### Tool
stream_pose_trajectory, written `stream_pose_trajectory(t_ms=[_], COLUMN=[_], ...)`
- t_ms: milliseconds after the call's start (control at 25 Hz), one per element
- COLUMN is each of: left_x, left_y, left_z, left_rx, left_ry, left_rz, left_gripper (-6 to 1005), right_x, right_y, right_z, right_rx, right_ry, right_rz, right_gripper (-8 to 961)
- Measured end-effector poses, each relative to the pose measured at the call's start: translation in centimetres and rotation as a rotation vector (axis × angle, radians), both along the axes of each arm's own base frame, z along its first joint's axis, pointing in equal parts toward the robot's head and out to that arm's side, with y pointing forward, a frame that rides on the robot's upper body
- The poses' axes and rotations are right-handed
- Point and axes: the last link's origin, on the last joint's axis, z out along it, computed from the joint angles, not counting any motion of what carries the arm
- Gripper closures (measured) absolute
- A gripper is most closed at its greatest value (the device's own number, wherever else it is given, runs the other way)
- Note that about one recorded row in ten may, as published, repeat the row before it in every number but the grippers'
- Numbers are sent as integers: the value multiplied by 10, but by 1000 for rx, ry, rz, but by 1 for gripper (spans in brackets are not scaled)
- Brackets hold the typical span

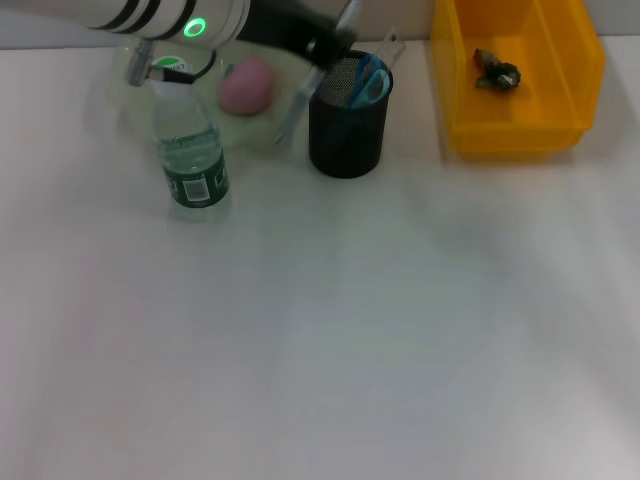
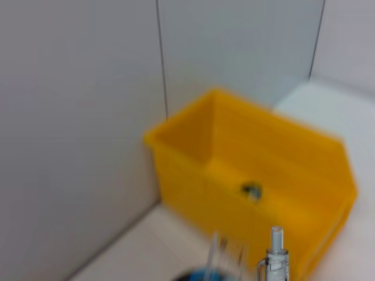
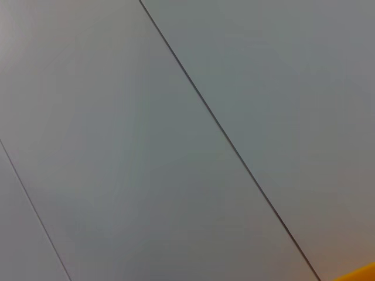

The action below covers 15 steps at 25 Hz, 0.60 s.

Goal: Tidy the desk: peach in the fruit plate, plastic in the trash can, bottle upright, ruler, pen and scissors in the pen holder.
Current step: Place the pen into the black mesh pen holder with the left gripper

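Head view shows the left end effector (image 1: 335,40) reaching in from the far left over the black pen holder (image 1: 347,125), gripping a pen (image 1: 300,100) that slants down beside the holder's rim. The peach (image 1: 246,85) lies in the clear fruit plate (image 1: 130,110), the bottle (image 1: 192,150) stands upright on the surface (image 1: 330,330), and a dark scrap (image 1: 497,72) sits in the yellow bin (image 1: 520,120).

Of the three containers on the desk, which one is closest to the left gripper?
The black mesh pen holder: the left gripper is right above its rim, while the yellow trash can stands apart on one side and the clear fruit plate on the other.
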Motion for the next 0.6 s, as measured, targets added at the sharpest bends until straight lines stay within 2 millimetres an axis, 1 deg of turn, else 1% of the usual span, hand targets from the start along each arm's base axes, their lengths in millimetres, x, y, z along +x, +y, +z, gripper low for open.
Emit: stream_pose_trajectory(t_ms=[40,80,120,160,320,360,440,520,560,600], left_x=[0,-1,-1,-3,-9,-14,-15,-22,-22,-28], left_y=[0,-1,-1,-1,-4,-5,-5,-4,-4,-4], left_z=[0,1,1,1,-8,-13,-15,-23,-23,-31], left_rx=[7,24,24,32,74,83,84,85,85,86], left_ry=[-42,-123,-123,-160,-340,-404,-425,-476,-476,-505], left_rz=[-15,-49,-49,-68,-162,-176,-177,-186,-186,-200], left_gripper=[800,800,799,799,798,798,798,797,797,797], right_x=[0,0,0,0,-1,-2,-2,-2,-2,-1], right_y=[0,-1,-1,-1,-2,-2,-4,-4,-4,-7], right_z=[0,-1,-1,-2,-3,-4,-6,-7,-7,-9], right_rx=[0,-2,-2,-5,-15,-18,-21,-23,-23,-25], right_ry=[0,4,4,7,15,17,20,22,22,25], right_rz=[0,1,1,1,3,6,5,4,4,0], right_gripper=[301,301,301,301,301,301,301,301,301,301])
